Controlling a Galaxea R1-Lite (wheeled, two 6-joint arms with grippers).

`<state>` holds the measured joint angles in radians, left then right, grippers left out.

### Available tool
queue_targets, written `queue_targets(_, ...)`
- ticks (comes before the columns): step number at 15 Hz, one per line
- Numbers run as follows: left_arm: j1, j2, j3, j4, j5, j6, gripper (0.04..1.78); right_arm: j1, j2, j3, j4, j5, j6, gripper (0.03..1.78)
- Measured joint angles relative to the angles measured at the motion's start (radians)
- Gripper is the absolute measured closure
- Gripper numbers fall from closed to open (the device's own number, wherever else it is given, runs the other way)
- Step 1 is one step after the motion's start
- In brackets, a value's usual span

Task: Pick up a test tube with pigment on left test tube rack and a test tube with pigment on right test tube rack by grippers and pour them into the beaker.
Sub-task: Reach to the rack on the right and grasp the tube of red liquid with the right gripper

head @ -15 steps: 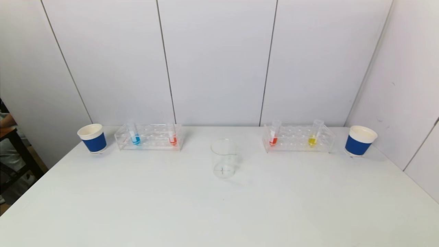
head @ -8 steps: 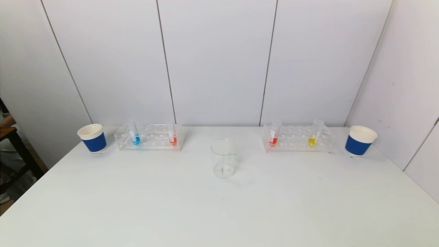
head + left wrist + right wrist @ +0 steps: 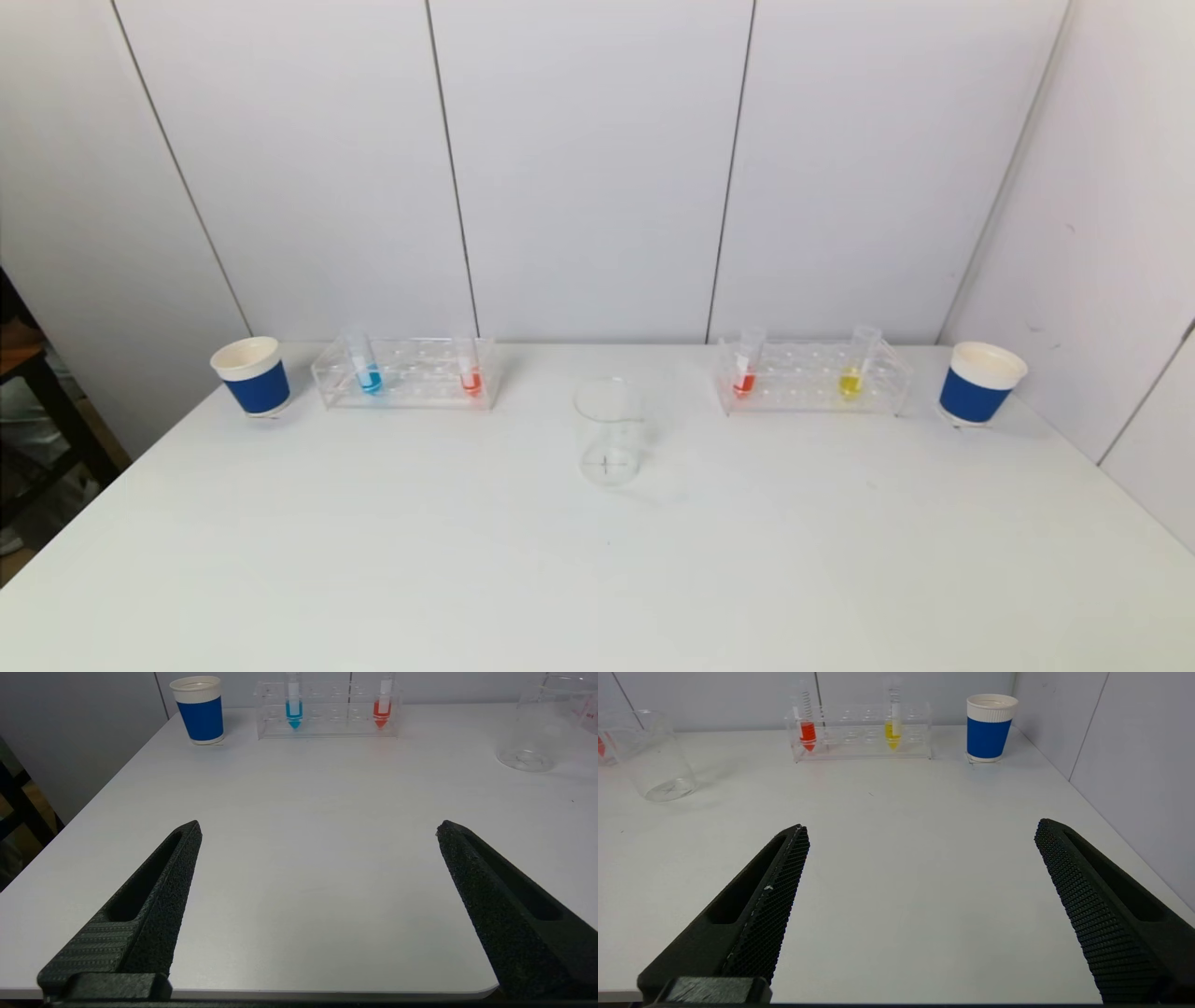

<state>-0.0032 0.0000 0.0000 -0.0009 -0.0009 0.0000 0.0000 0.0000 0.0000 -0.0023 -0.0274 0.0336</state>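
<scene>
Head view: a clear glass beaker [image 3: 610, 431] stands empty mid-way along the white counter [image 3: 597, 569]. Behind it to the left, a clear plastic left rack [image 3: 406, 373] holds a blue-pigment tube [image 3: 364, 367] and a red-pigment tube [image 3: 470, 370]; a blue paper cup [image 3: 251, 376] stands just beyond that rack. Behind the beaker to the right, the matching right rack [image 3: 810, 377] holds a red tube [image 3: 746, 365] and a yellow-pigment tube [image 3: 854, 366].

Left wrist view: the left hand [image 3: 317, 830], well short of the beaker, has its black fingers spread wide, holding nothing.

Right wrist view: the right hand [image 3: 920, 830] does the same.
</scene>
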Motion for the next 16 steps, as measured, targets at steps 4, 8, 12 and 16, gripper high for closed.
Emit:
queue_targets(4, 0.000, 0.000, 0.000, -0.001, 0.000, 0.000, 0.06, 0.000, 0.000, 0.000, 0.000, 0.000, 0.000, 0.05)
queue_targets(8, 0.000, 0.000, 0.000, 0.000, 0.001, 0.000, 0.06, 0.000, 0.000, 0.000, 0.000, 0.000, 0.000, 0.05)
queue_targets(12, 0.000, 0.000, 0.000, -0.001, 0.000, 0.000, 0.06, 0.000, 0.000, 0.000, 0.000, 0.000, 0.000, 0.05)
queue_targets(16, 0.000, 0.000, 0.000, -0.001, 0.000, 0.000, 0.06, 0.000, 0.000, 0.000, 0.000, 0.000, 0.000, 0.05)
